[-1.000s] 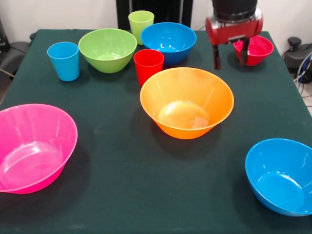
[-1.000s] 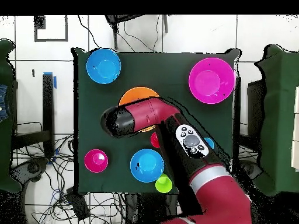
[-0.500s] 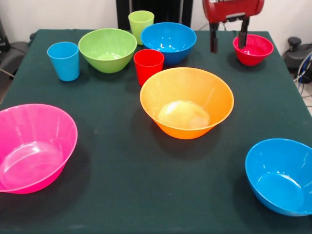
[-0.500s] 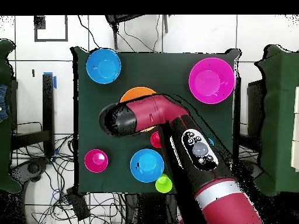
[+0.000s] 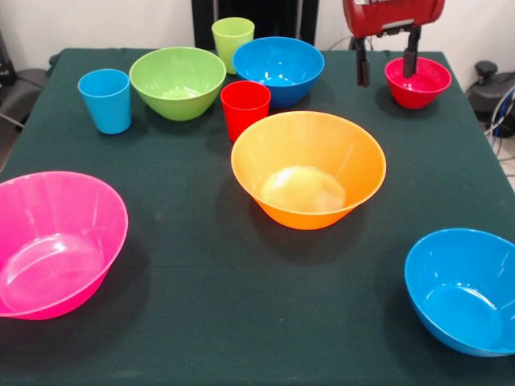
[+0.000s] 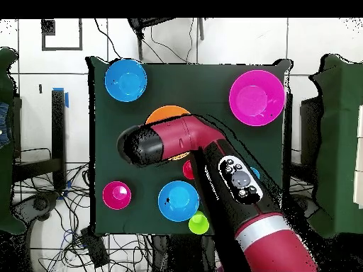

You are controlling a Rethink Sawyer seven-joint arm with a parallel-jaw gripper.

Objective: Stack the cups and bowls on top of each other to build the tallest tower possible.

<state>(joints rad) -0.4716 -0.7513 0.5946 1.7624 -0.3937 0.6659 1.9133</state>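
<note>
Nowhere on the dark green surface is anything stacked: every bowl and cup stands alone. Near the middle sits the large orange bowl, empty, with the red cup just behind its rim in the front view. Behind the red cup stand a blue bowl and the lime green bowl, with the lime green cup between and behind them at the far edge. The light blue cup stands beside the green bowl, toward the picture's left. The large pink bowl occupies the near left corner and a second blue bowl the near right corner.

At the far right, the small red bowl sits just beside the hand, which hangs above the surface with its two dark fingers spread apart, gripping nothing; one finger overlaps the bowl's rim in the front view.

From overhead, the red arm covers the green bowl and most of the orange bowl, the red cup and the light blue cup, and hides the hand itself. The small red bowl, the pink bowl and both blue bowls stay visible.
</note>
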